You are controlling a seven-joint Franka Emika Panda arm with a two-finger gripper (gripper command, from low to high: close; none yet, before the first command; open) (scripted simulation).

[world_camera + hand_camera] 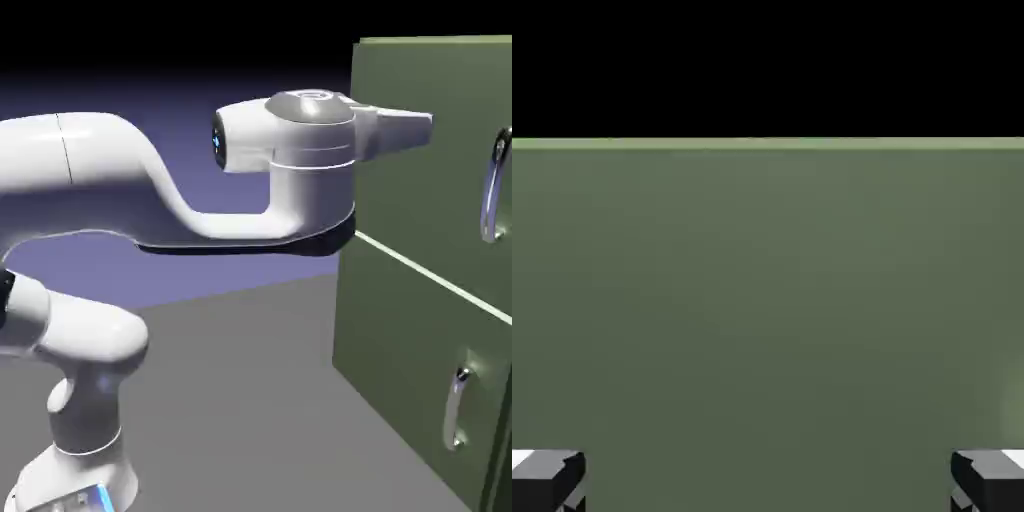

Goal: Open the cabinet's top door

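"Jaws agape, holding nothing, the gripper points toward the olive-green cabinet in the exterior view. What stage is this?"

"Approach, by my reading: to the gripper's right, the top door appears shut, its curved silver handle untouched near the far edge."

"And next?"

"A shift across to that handle, fingers astride the bar, before any closing or pulling."

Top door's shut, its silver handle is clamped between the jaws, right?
Not clamped: the exterior view shows the top door's silver handle off to the right of the gripper, and the hand view shows the jaws wide apart with nothing between them. The top door is shut, as you say.
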